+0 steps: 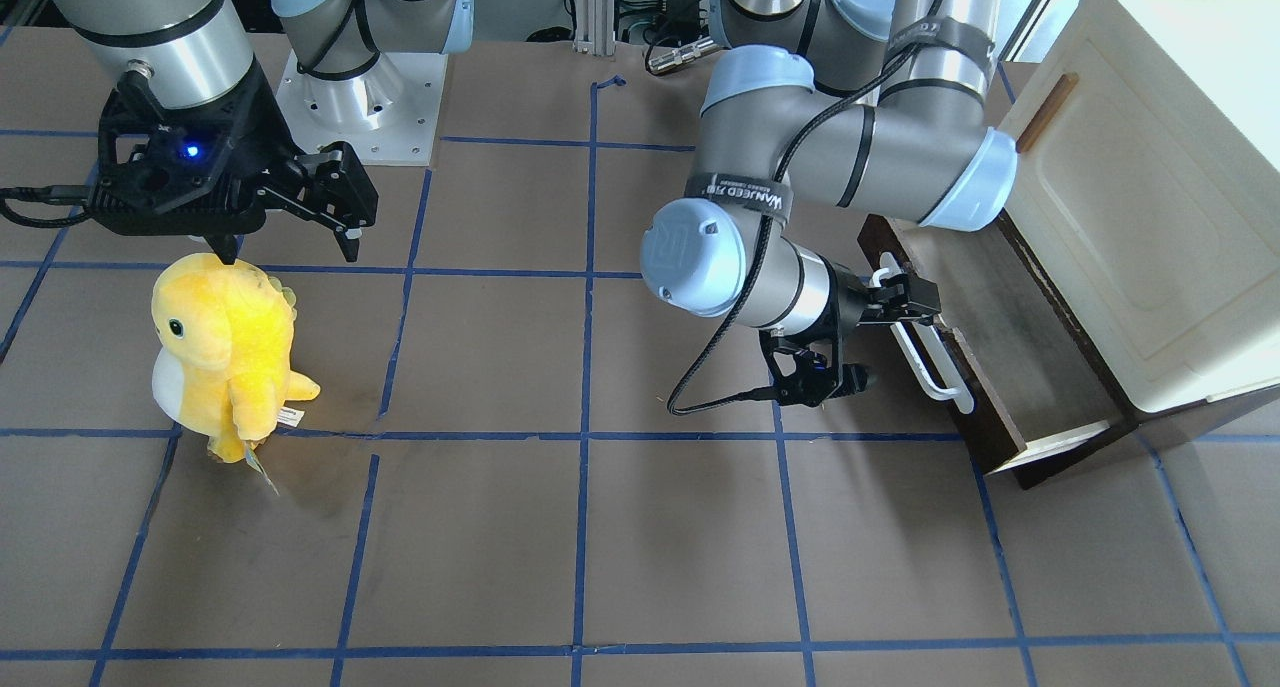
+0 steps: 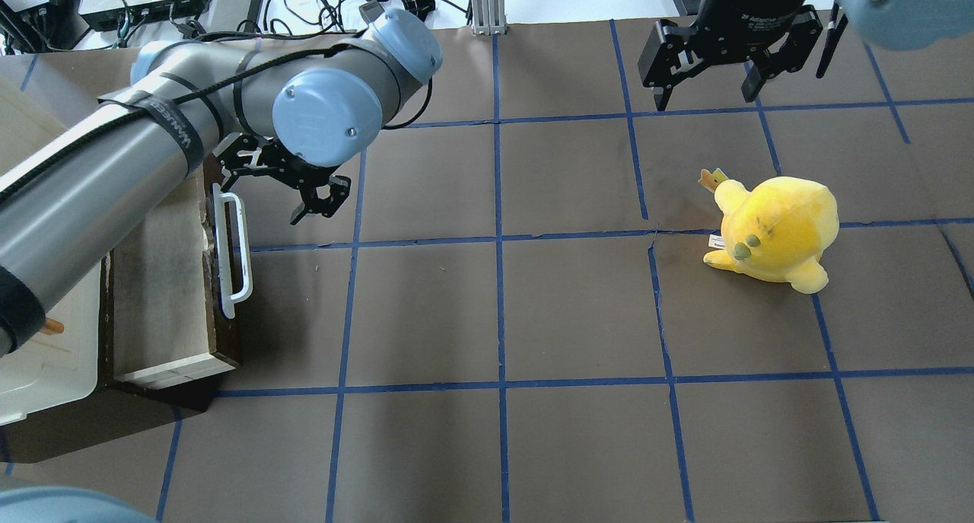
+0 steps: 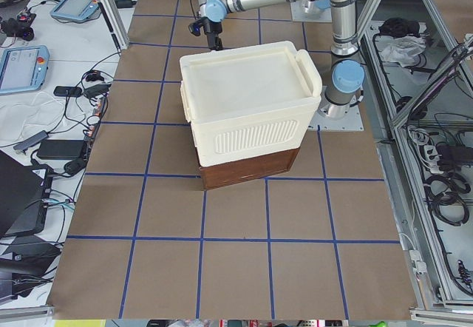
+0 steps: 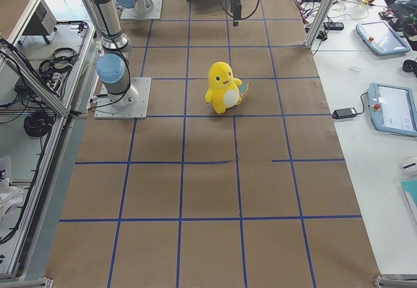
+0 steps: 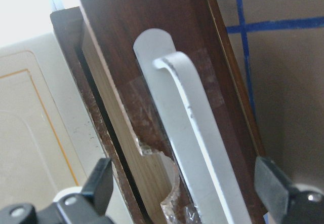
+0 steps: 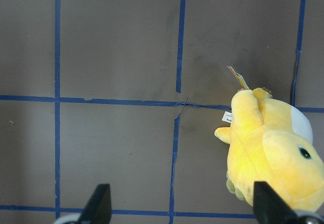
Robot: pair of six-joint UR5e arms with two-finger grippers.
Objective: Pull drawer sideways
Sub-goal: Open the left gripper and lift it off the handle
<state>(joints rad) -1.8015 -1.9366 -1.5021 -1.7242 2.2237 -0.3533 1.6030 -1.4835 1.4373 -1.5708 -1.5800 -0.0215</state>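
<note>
Overhead exterior, surface (image 2: 578, 310): brown, crossed by a grid of blue tape lines
Cabinet (image 3: 247, 98): cream, box-shaped, on a dark brown base at the robot's left end of the surface
Door panel (image 1: 1150, 217): cream, on the cabinet, bearing a small brown wooden handle (image 1: 1047, 112)
Drawer (image 2: 163, 279): dark brown wood, at the foot of the cabinet; stood pulled out over the surface, greyish inside exposed, pale cream side edge showing
Bar handle (image 2: 232, 256): long, white, fixed along the drawer front
Left tool (image 1: 900, 302): at one end of the bar handle; fingers spread wide, the bar running between them in the left wrist-mounted view; gripped nothing; whether a finger touched the bar could not be told
Plush toy (image 2: 776, 234): yellow with a white belly, upright on the surface, well apart from the drawer
Right tool (image 2: 704, 97): fingers spread wide, empty; hung above the surface near the plush toy, one fingertip showing just above the toy's head in the exterior front-facing view
</note>
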